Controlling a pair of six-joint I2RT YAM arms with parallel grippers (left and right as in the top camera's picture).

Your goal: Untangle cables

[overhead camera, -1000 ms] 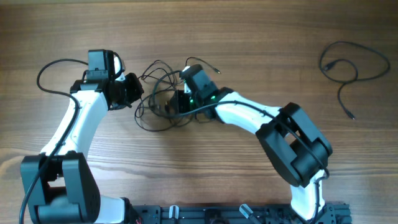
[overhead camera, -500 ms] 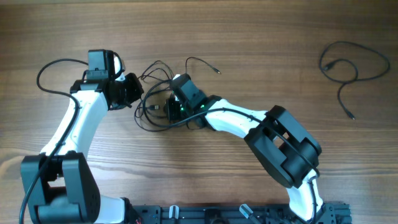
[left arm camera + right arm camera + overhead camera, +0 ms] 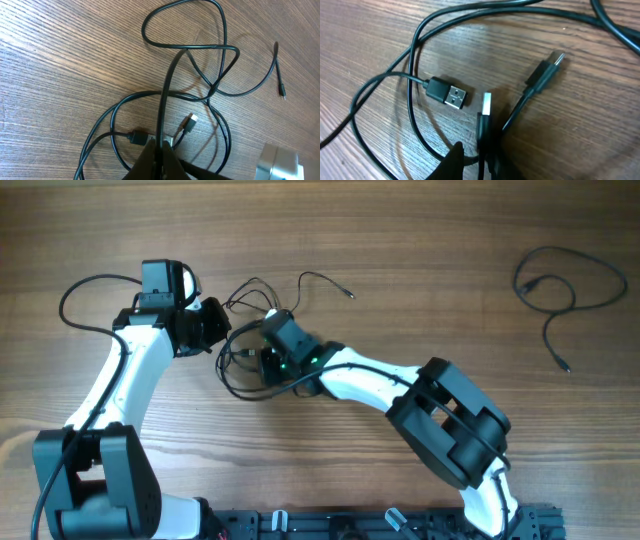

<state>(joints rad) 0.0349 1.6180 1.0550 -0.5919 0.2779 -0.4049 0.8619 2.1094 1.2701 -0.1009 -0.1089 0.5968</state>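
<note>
Task item location: the cable tangle (image 3: 248, 330) lay on the wooden tabletop (image 3: 420, 240) between the two arms, left of centre. One separate cable (image 3: 572, 302) lay in a loose loop well apart, at the far right.
Left gripper: the left gripper (image 3: 159, 150) was closed on a single strand (image 3: 162, 100), which rose off the tabletop toward the upper loops.
Right gripper: the right gripper (image 3: 472, 155) sat inside the tangle and was still closing on a silver-tipped plug (image 3: 486, 107). Its far finger was hard to make out.
Loose ends: a USB-A plug (image 3: 447, 93) and a slimmer plug (image 3: 546, 70) lay free, just beside the one being grasped.
Handling judgement: the cords were judged light, limp and smooth, likely to slide and drag neighbouring strands rather than hold any shape.
Recommended hold: the rigid plug bodies, or the cord just behind a plug, so an end could be fed back through its loops.
Risk: pulling mid-strand would likely tighten the crossings.
</note>
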